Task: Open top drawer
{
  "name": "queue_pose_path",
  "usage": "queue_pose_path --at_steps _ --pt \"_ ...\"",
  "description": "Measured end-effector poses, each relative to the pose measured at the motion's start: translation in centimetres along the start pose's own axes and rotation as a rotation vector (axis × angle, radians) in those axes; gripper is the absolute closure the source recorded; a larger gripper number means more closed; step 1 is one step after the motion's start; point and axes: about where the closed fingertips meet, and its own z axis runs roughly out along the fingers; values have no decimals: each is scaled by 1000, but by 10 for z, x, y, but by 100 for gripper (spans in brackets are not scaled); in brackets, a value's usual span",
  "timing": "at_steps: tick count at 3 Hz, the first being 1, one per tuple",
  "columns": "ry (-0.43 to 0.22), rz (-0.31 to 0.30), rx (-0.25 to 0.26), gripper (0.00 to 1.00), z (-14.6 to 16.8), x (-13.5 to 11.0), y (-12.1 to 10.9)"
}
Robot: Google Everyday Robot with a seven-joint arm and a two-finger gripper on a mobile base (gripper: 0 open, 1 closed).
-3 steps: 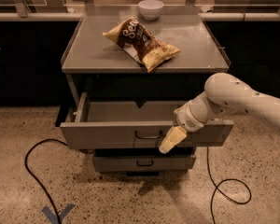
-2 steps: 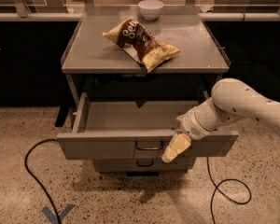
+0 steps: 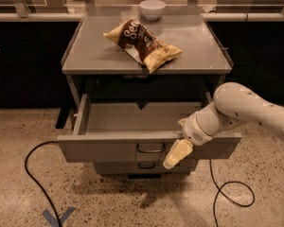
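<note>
Below the grey metal table (image 3: 85,63), the top drawer (image 3: 109,148) has slid further out than a second ago, baring its broad, shallow tray; the opening looks nearly done. The cream gripper (image 3: 176,153) hangs at the flat front, just right of the dark wire handle (image 3: 150,148). Whether it grasps anything cannot be told. A crinkled bag (image 3: 142,44) and a white bowl (image 3: 152,8) sit on top.
</note>
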Motion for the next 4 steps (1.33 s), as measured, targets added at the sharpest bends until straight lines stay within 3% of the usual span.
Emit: queue_pose_path --at_steps 1,2,3,4 --pt "1 1 -5 0 -2 -1 2" --pt "10 29 -27 0 -6 9 21" --pt "16 70 -50 0 -16 22 54" --pt "37 68 -20 0 -34 31 85"
